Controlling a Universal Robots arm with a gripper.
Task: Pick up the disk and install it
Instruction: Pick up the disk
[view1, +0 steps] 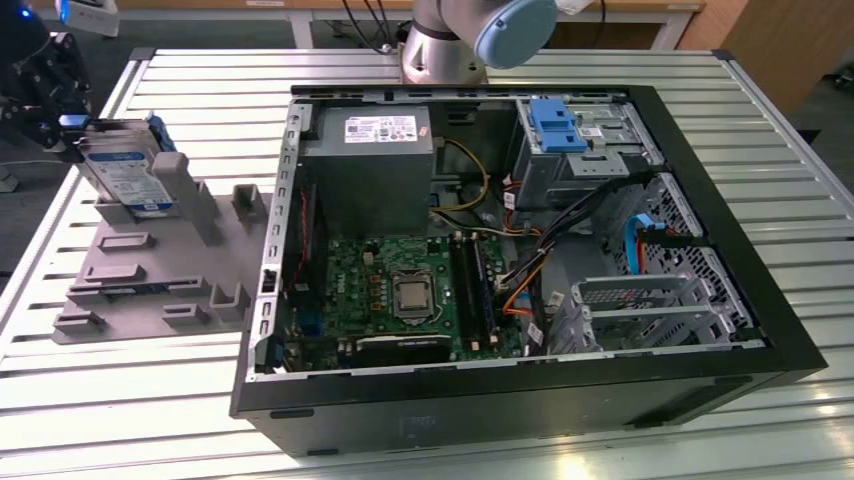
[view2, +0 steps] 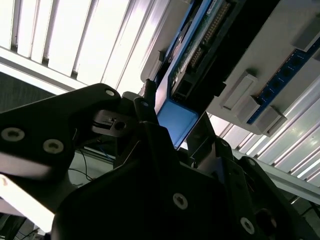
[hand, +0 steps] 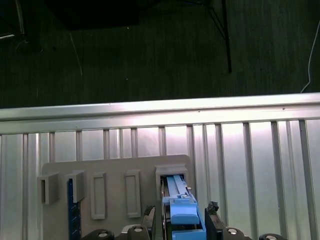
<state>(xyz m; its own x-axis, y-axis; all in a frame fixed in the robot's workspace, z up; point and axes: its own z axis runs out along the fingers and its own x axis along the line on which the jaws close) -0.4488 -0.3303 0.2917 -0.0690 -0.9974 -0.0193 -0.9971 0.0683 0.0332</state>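
Fingers (hand: 210, 214) apart, straddling disk (hand: 181, 197) upright in holder (hand: 115, 175). Reckon: centre gripper (hand: 180, 218), close square on its blue sides, gentle squeeze, no tilt.

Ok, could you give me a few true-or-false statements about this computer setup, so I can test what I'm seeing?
1. The disk stands upright in the grey holder beside the computer case. True.
2. The disk is already installed inside the computer case. False: it sits in the grey holder, outside the case.
3. The computer case lies open with its motherboard showing. True.
4. The gripper is over the motherboard. False: it is at the disk.
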